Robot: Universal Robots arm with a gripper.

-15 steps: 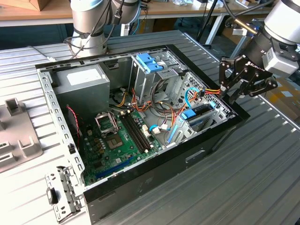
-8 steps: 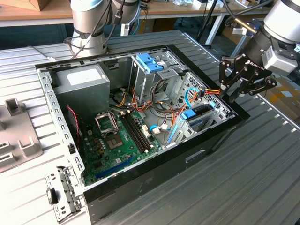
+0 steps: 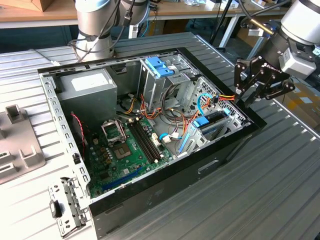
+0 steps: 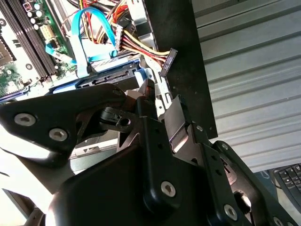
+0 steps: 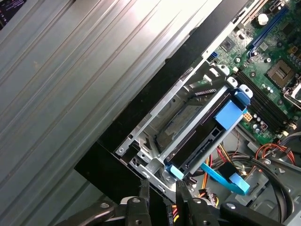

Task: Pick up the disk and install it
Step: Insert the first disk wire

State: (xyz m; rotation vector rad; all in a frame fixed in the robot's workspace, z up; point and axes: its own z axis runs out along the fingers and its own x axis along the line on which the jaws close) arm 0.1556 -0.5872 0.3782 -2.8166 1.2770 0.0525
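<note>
The disk (image 5: 201,137), dark grey in a light-blue carrier with a brighter blue tab, lies in the drive bay at the near corner of the open computer case (image 3: 200,170). In the exterior view the disk (image 3: 212,121) sits at that view's right end of the case. My gripper (image 3: 244,97) hangs just beyond that end, over the case's black rim. In the first wrist view my gripper (image 5: 162,188) is open, with nothing held, a short way past the disk's end. The second wrist view has the gripper (image 4: 160,106) by the rim, and the disk (image 4: 101,81) lies under cables.
A tall metal cage with a blue latch piece (image 3: 160,66) stands at the back of the case. Blue data cables (image 3: 202,102) and orange-yellow power wires (image 3: 226,97) run close to the bay. The motherboard (image 3: 127,145) lies in the middle. Ribbed metal table (image 3: 280,180) surrounds the case.
</note>
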